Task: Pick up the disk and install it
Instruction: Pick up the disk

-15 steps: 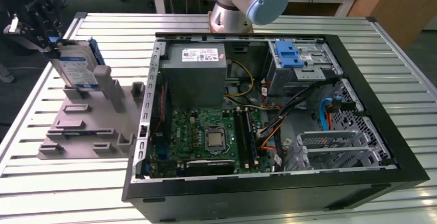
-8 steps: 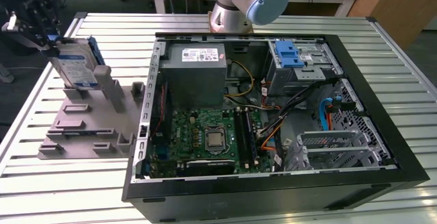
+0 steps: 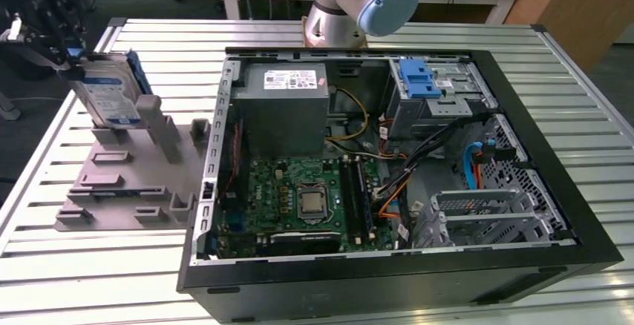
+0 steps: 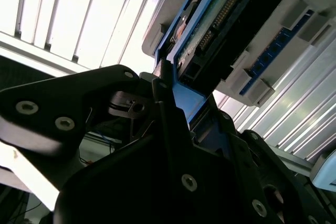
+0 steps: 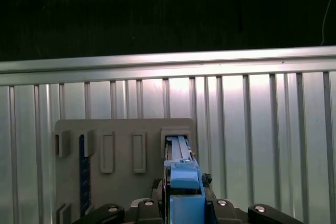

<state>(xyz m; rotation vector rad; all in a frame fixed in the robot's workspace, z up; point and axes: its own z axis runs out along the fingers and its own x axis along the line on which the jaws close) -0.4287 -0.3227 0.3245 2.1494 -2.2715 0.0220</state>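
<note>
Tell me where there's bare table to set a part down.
The slatted table is bare on the camera side of the gray holder and in the strip along the computer case on the exterior view's right. Crowded: the holder's far end, where the gripper grips the disk, and inside the case.

An open black computer case (image 3: 396, 295) lies on the slatted metal worktop (image 3: 89, 273) beside a gray plastic slotted stand (image 3: 124, 191) (green motherboard (image 3: 287, 191) and gray power supply box (image 3: 282, 113) inside).
</note>
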